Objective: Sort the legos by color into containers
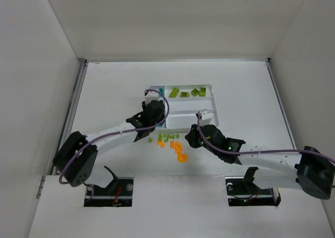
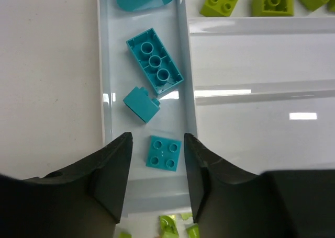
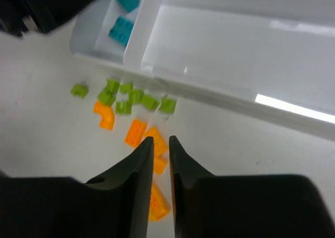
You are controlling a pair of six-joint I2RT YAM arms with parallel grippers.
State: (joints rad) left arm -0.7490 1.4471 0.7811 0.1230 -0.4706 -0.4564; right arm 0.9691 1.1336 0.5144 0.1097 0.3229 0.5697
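Note:
The white tray (image 1: 212, 99) holds teal legos (image 2: 155, 61) in its narrow crosswise section and lime green legos (image 1: 186, 93) in the far long section. My left gripper (image 2: 157, 144) hangs open over the near end of the teal section. A square teal lego (image 2: 164, 153) lies flat on the floor below it, untouched. Loose green legos (image 3: 136, 98) and orange legos (image 1: 179, 151) lie on the table in front of the tray. My right gripper (image 3: 159, 139) hangs above the orange ones, its jaws nearly shut and empty.
The two nearer long sections of the tray (image 3: 220, 44) show only bare white floor. A curved orange piece (image 3: 104, 115) lies left of the orange cluster. White walls enclose the table on three sides.

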